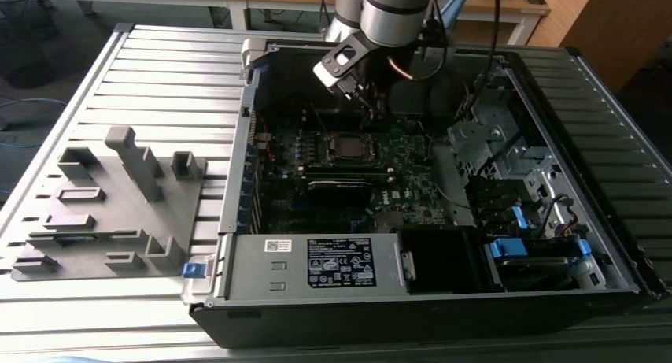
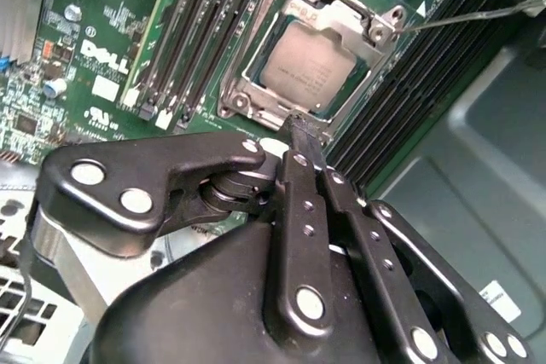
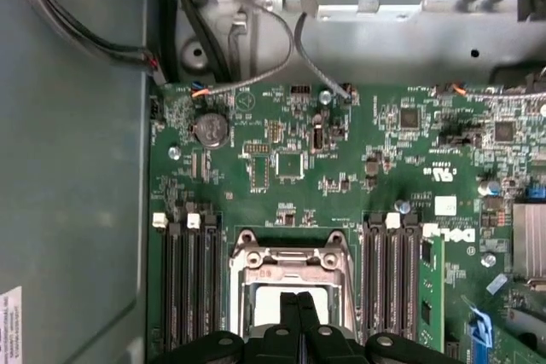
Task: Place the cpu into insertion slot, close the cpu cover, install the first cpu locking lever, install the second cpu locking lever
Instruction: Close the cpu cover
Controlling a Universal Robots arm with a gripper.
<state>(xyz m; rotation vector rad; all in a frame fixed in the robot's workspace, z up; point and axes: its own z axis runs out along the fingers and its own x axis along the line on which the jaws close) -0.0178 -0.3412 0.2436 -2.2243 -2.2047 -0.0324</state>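
End effector [image 2: 305, 138] of the single arm, seen in both wrist views with its two black fingers [image 3: 290, 330] pressed together and nothing between them: clenched, empty. In the exterior view the end effector [image 1: 367, 103] hangs inside the open computer case [image 1: 420, 327], which lies on the slatted table [image 1: 168, 72], and is poised just above the insertion slot [image 1: 347, 146] on the green circuit board [image 3: 341, 168]. The cpu [image 2: 305, 70] is seated in the slot, its dull silver-grey face turned upward; the first wrist view shows part of the same face [image 3: 269, 300] just beside the fingertips. The cpu cover [image 2: 345, 19] lies down over the chip, its silver frame bordering the face through the square window. The fingertips stand at the edge of the cover; whether they touch it cannot be told. A thin metal locking lever [image 2: 461, 19] runs out from one corner of the socket across the neighbouring memory slots [image 2: 205, 31]; whether it is latched cannot be told. Long black memory slots [image 3: 392, 270] flank the socket on both sides. Towards the exterior view's left, a grey moulded fixture [image 1: 105, 190] rests on the table beside the case, well apart from the arm. A labelled power supply [image 1: 315, 264] occupies the near side of the case.
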